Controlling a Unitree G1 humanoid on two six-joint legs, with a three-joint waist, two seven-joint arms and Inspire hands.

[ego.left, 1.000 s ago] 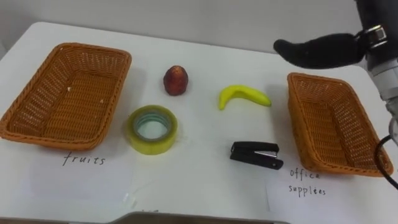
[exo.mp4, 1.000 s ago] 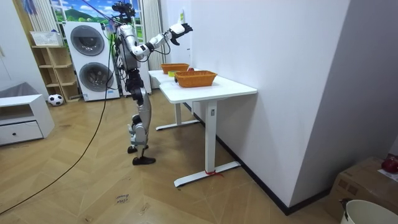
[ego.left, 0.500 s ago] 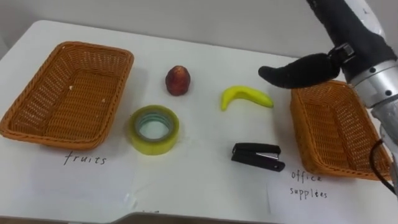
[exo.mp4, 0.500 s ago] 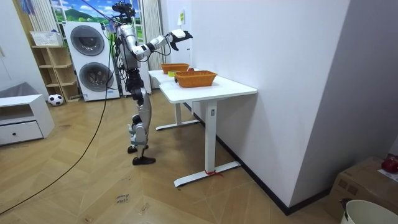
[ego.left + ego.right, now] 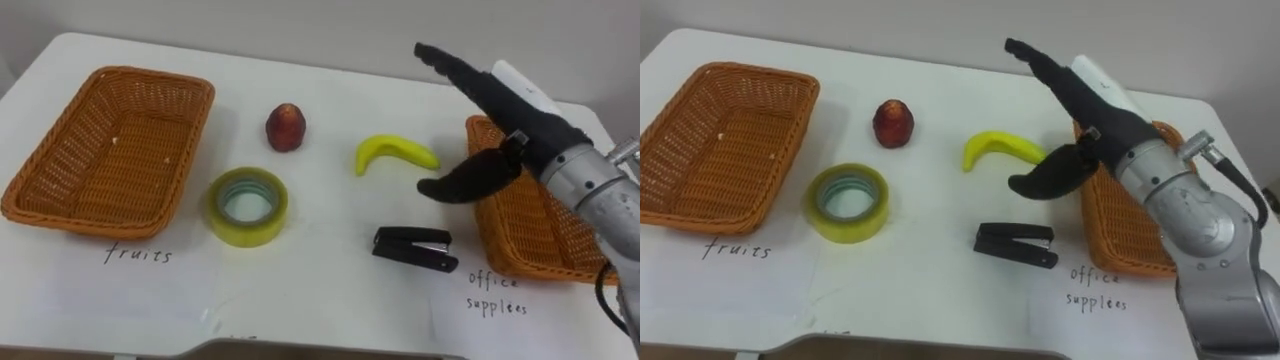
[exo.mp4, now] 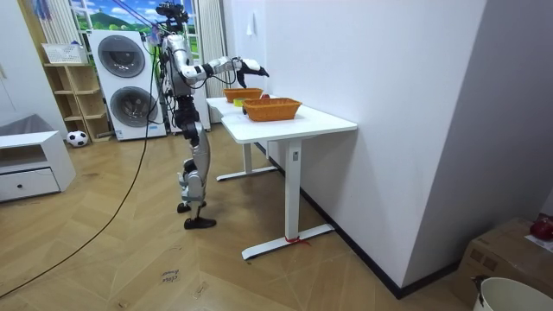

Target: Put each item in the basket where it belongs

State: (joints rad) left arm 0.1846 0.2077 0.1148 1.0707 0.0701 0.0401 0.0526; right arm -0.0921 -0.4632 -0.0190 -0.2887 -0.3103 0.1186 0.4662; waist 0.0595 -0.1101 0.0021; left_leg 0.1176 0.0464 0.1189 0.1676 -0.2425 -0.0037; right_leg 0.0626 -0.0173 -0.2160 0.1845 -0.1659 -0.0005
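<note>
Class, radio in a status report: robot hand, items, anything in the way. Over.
Right robot hand open, empty, between banana and office-supplies basket. Banana, red fruit, tape, stapler unsorted on table. Nothing in the way.

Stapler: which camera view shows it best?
The right eye view: the stapler lies whole and unhidden near the picture's middle, clear of the robot hand. The left eye view shows it equally whole, further right. In the room view it is too small to tell.

The banana (image 5: 395, 153) is yellow, apple (image 5: 285, 128) red, tape (image 5: 262, 222) yellow-green, stapler (image 5: 413, 248) black, baskets (image 5: 100, 222) orange wicker.
</note>
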